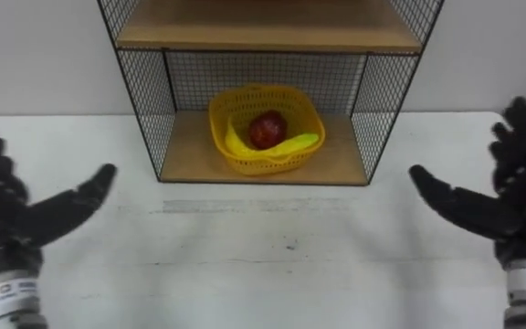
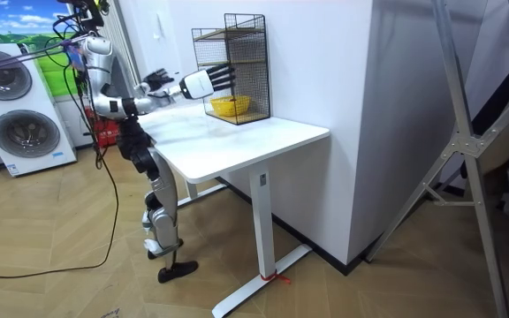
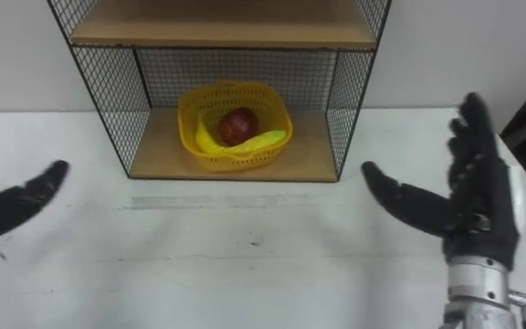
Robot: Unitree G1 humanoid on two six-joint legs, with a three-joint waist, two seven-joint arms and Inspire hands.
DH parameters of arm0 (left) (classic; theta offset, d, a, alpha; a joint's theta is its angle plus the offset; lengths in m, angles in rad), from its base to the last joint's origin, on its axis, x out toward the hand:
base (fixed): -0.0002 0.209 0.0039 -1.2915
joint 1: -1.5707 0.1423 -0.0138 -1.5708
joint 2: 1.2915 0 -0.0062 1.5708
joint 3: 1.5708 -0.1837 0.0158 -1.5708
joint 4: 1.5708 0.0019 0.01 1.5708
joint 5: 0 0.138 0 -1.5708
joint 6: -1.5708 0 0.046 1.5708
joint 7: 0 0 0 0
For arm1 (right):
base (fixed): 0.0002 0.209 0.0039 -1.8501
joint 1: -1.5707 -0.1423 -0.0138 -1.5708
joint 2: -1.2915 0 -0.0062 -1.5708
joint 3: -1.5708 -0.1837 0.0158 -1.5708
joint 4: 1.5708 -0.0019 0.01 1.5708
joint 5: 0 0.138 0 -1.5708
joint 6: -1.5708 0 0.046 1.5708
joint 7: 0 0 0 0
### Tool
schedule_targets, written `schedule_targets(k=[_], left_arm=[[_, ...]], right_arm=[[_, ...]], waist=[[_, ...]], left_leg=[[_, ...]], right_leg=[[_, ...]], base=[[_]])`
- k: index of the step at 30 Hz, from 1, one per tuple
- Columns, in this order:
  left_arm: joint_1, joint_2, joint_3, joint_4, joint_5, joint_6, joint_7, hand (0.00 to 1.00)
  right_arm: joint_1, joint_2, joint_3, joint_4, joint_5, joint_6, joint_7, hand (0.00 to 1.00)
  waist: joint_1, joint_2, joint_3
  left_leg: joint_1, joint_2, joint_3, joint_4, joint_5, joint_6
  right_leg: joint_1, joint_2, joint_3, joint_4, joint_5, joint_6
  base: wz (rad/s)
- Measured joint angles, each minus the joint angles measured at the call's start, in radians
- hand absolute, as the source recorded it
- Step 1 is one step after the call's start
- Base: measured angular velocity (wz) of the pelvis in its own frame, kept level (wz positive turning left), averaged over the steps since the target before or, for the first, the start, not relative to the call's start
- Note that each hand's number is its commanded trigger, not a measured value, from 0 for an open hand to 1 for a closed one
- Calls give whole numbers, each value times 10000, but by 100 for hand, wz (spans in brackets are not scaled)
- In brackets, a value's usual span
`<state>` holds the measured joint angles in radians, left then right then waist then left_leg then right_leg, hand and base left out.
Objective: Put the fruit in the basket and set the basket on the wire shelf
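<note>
One basket (image 1: 268,163) on show, with one apple (image 1: 268,129) and one banana (image 1: 292,143) inside. One wire shelf (image 1: 144,91), three wooden boards (image 1: 263,27). One table (image 1: 272,238). Two hands: left hand (image 1: 7,215), right hand (image 1: 510,196). Two washing machines (image 2: 23,132).

Yellow basket (image 2: 229,107) inside wire shelf (image 2: 246,53) on table (image 2: 237,148)
</note>
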<state>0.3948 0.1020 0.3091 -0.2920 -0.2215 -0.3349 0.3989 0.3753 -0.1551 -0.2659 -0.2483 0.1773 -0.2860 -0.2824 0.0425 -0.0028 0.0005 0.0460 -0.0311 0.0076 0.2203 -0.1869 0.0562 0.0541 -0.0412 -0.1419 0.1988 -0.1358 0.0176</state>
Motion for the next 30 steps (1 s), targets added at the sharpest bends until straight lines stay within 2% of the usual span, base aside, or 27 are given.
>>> schedule_targets(k=[1,3,4,6,7,9,10,11,12,13,15,17,19,20,21,23,26,30], left_arm=[[40,0,231,-88,65,-98,276,0],[68,13,1142,-242,449,-382,1414,0],[68,44,1423,-243,557,-429,1696,0],[67,172,2572,-247,674,-537,2972,0],[67,226,2826,-253,697,-540,3332,0],[75,434,3777,-408,769,-549,4503,0],[93,505,4008,-431,766,-581,4743,0],[131,700,4469,-432,746,-616,5186,0],[263,867,4868,-437,637,-618,5574,0],[359,917,5034,-437,540,-616,5751,0],[733,1137,5421,-218,-295,-611,6279,0],[867,1335,5697,546,-1101,-558,6673,0],[910,1394,5730,1490,-1841,-417,7011,0],[1002,1387,5703,2192,-2330,-261,7161,0],[1105,1361,5685,2791,-2785,-112,7311,0],[1171,1346,5684,3564,-3401,-100,7390,0],[1231,1342,5619,4854,-4110,-34,7484,0],[1242,1409,5384,6389,-5787,169,7269,0]], right_arm=[[0,-6,-181,-1,-78,-81,-296,0],[-2,-73,-1033,0,-277,-246,-1507,0],[-4,-135,-1273,0,-278,-272,-1789,0],[-4,-457,-2318,-5,-127,-382,-2986,0],[-8,-500,-2593,-7,-113,-435,-3284,0],[0,-740,-3640,-37,-42,-566,-4410,0],[7,-830,-3886,-33,117,-616,-4648,0],[47,-960,-4428,-18,351,-640,-5071,0],[120,-1084,-4845,-15,680,-633,-5581,0],[149,-1134,-5007,0,789,-632,-5825,0],[436,-1336,-5517,521,1028,-614,-6614,0],[581,-1421,-5628,1204,1483,-571,-7049,0],[776,-1427,-5660,2045,2136,-403,-7413,0],[859,-1427,-5748,2656,2606,-189,-7535,0],[884,-1421,-5828,3174,2992,-22,-7788,0],[1003,-1417,-5854,4055,3527,23,-7997,0],[1232,-1366,-5843,4904,4449,64,-8201,0],[1495,-1298,-5813,6410,5806,152,-8208,0]], waist=[[29,12,-5],[171,42,-26],[177,40,-29],[203,22,-4],[194,46,-17],[200,-54,22],[189,-63,16],[165,-114,-37],[179,-158,-47],[169,-160,-66],[113,-168,-56],[107,-165,-54],[99,-185,-67],[97,-263,-102],[98,-249,-78],[65,-311,-106],[-73,-309,-101],[-117,-290,-135]], left_leg=[[-4,0,-7,-5,2,-2],[12,2,-60,-9,-1,-8],[11,-3,-89,-12,-1,-8],[-28,-6,-126,-11,1,-11],[-39,-9,-142,-10,2,-13],[-95,-39,-222,-10,7,-22],[-136,-52,-228,-10,11,-26],[-222,-76,-279,16,12,-28],[-284,-95,-305,37,12,-32],[-335,-101,-317,50,11,-35],[-400,-121,-361,50,18,-49],[-432,-112,-352,20,28,-60],[-500,-121,-369,13,31,-63],[-554,-128,-358,14,31,-62],[-617,-142,-308,14,30,-62],[-724,-142,-295,13,31,-62],[-753,-141,-281,15,22,-69],[-902,-125,-118,72,-19,-94]], right_leg=[[0,-1,-9,-22,-7,3],[-21,1,-12,-85,-57,61],[-16,-5,-25,-85,-70,67],[-33,-15,-135,-77,-84,62],[-37,-18,-153,-75,-93,58],[-147,-69,-244,94,-195,34],[-232,-89,-248,199,-235,10],[-345,-127,-298,343,-316,-2],[-445,-159,-323,475,-395,-14],[-504,-170,-338,517,-429,-11],[-569,-189,-388,530,-440,-36],[-643,-195,-369,575,-441,-52],[-717,-211,-377,616,-454,-67],[-808,-223,-345,677,-463,-75],[-954,-248,-262,809,-506,-77],[-1058,-248,-254,820,-514,-75],[-1072,-256,-246,791,-517,-70],[-1289,-289,-77,962,-546,-69]], base=[[3],[6],[9],[7],[9],[10],[10],[10],[10],[8],[7],[0],[0],[-4],[-7],[-3],[0],[-9]])
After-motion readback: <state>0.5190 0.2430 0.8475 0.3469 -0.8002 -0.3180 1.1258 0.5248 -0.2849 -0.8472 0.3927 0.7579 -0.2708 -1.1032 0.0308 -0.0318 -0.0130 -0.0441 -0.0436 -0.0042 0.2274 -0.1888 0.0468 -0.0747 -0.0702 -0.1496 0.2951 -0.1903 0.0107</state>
